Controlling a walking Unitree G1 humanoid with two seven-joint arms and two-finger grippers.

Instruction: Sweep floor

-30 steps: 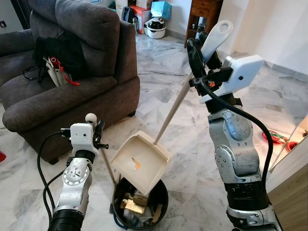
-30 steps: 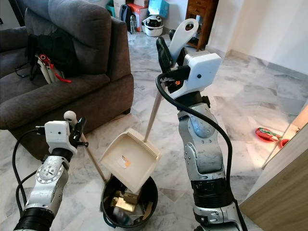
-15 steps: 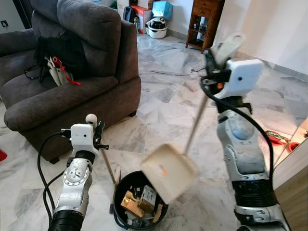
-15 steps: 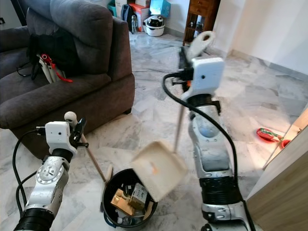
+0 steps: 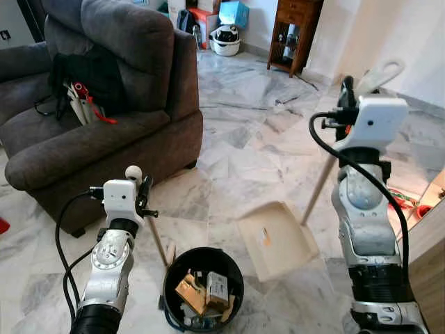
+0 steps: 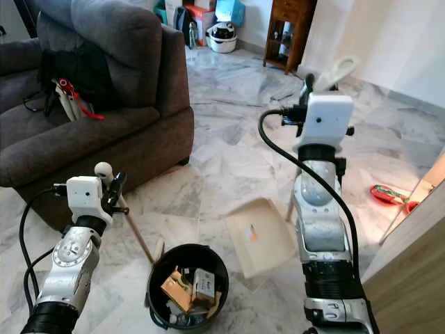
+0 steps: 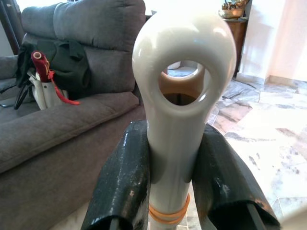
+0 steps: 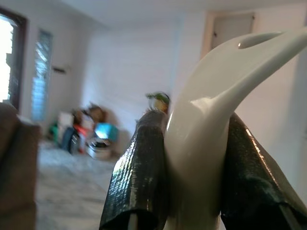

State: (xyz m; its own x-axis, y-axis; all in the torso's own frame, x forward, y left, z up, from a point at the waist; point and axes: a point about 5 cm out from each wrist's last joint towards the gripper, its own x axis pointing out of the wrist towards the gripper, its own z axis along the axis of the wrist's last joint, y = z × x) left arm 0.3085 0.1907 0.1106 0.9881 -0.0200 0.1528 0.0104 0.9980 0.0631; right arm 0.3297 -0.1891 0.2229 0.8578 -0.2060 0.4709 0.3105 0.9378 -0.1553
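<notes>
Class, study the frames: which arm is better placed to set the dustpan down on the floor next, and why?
Right. The right end effector grips the long wooden handle of the cream plastic dustpan, now beside the black round bin. The left end effector holds the wooden-handled broom.

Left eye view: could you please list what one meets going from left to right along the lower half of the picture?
Left arm → broom handle → black bin → dustpan → right arm → red item on the floor.
</notes>
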